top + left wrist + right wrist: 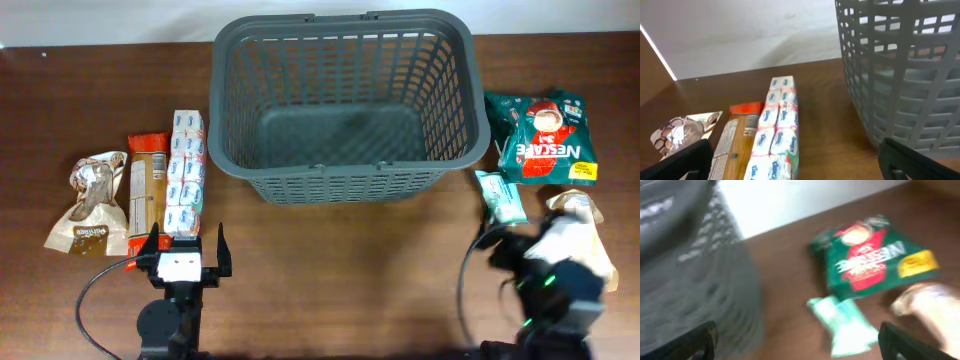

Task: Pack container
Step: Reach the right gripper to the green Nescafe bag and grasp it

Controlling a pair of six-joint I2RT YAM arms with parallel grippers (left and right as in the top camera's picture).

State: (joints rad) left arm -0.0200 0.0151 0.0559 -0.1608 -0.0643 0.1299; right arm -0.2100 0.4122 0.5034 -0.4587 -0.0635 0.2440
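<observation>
The dark grey slotted basket [345, 105] stands empty at the far middle of the table; it also shows in the left wrist view [905, 75] and, blurred, in the right wrist view [690, 275]. My left gripper [184, 255] is open and empty near the front edge, just in front of a white tissue multipack [186, 172] [777, 135]. My right gripper [530, 262] is open and empty at the front right, near a teal packet [499, 196] [845, 325]. A green Nescafe bag [545, 137] [872, 262] lies right of the basket.
Left of the tissues lie an orange-and-brown biscuit pack [147, 190] [732, 145] and a tan snack bag [92, 202] [682, 131]. A beige packet [580, 215] [930, 305] lies at the right, partly under my right arm. A white wall runs behind the table.
</observation>
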